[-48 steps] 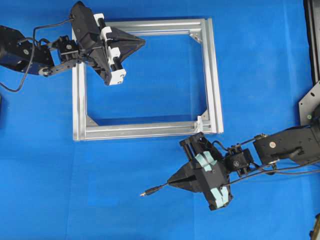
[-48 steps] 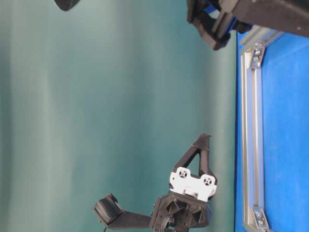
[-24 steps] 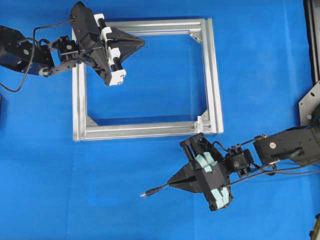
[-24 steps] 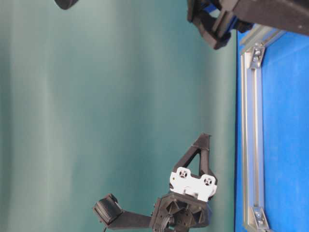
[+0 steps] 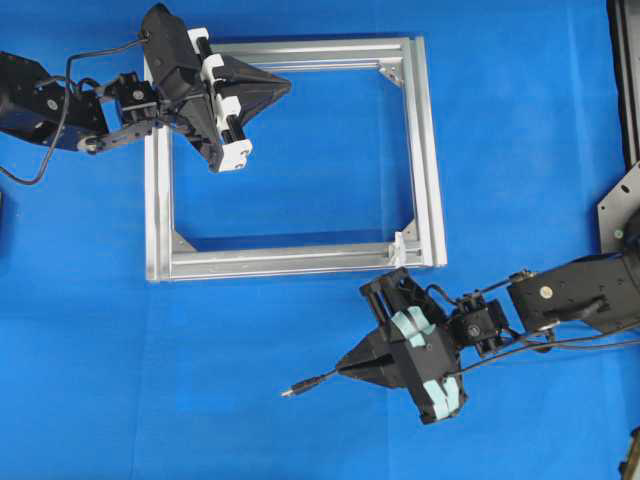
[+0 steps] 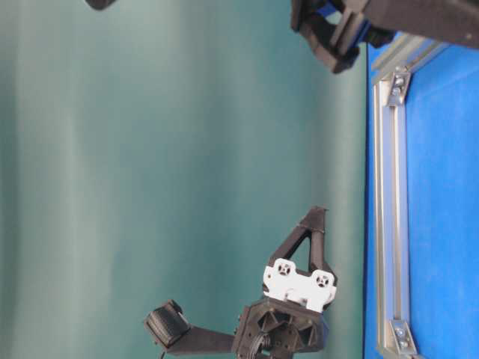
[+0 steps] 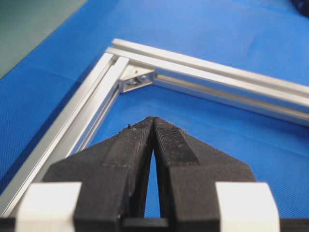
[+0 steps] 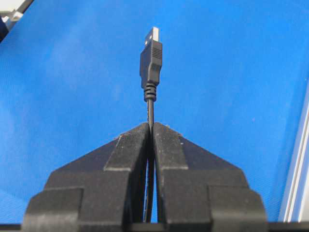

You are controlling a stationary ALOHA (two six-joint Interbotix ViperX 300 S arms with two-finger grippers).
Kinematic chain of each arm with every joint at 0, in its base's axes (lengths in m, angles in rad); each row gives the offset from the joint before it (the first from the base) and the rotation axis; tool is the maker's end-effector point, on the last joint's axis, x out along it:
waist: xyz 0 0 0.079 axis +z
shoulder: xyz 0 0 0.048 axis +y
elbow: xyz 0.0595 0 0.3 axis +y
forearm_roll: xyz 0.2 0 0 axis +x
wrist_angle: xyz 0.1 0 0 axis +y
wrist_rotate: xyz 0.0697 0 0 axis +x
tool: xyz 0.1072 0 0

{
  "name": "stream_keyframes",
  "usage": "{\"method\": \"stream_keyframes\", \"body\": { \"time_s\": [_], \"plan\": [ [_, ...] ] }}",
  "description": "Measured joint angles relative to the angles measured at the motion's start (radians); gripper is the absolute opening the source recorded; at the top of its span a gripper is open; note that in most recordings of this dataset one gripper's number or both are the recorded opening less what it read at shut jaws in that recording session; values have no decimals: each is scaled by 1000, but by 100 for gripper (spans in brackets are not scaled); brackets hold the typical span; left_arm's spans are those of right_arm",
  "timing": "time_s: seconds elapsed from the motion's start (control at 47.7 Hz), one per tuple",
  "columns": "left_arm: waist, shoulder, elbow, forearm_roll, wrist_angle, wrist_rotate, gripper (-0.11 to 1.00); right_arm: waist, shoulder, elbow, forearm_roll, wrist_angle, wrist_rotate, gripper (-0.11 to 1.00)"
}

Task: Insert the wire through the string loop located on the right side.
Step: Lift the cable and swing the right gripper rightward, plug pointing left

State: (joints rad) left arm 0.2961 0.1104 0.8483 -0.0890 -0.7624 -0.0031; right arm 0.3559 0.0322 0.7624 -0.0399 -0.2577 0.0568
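Observation:
My right gripper (image 5: 341, 367) is shut on the thin black wire (image 5: 316, 379), below the silver frame's (image 5: 430, 150) lower right corner. The wire's plug (image 5: 290, 390) sticks out to the left past the fingertips. In the right wrist view the plug (image 8: 151, 57) points straight ahead from the closed gripper (image 8: 150, 125), over bare blue mat. The tiny white string loop (image 5: 399, 243) stands on the frame's lower right corner, above and to the right of the plug. My left gripper (image 5: 288, 85) is shut and empty, hovering over the frame's upper left part; its tips (image 7: 153, 119) touch.
A silver corner bracket (image 7: 135, 80) lies ahead of the left gripper inside the frame (image 7: 207, 64). In the table-level view the left gripper (image 6: 318, 214) hangs apart from the frame's bar (image 6: 388, 224). A black and silver stand (image 5: 620, 200) lines the right edge.
My right gripper has stayed in almost the same place with the wire in it. The left arm has not moved.

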Motion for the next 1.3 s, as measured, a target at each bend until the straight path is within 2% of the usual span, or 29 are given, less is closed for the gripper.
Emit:
{"method": "stream_keyframes", "body": {
  "time_s": [0.168, 0.482, 0.629, 0.796, 1.006, 1.299],
  "plan": [
    [2, 0, 0, 0, 2, 0, -2, 20, -58, 55, 2, 23, 2, -3],
    [0, -2, 0, 0, 2, 0, -2, 37, -247, 236, 18, 66, 37, -3],
    [0, -8, 0, 0, 2, 0, -2, 60, -364, 330, 23, 120, 41, -3],
    [-2, -11, 0, 0, 2, 0, -2, 66, -468, 394, 41, 198, 48, -3],
    [-2, -11, 0, 0, 2, 0, -2, 66, -538, 436, 44, 242, 49, -3],
    [-3, -11, -2, -2, 2, 0, -2, 66, -535, 445, 44, 236, 49, -3]
  ]
}}
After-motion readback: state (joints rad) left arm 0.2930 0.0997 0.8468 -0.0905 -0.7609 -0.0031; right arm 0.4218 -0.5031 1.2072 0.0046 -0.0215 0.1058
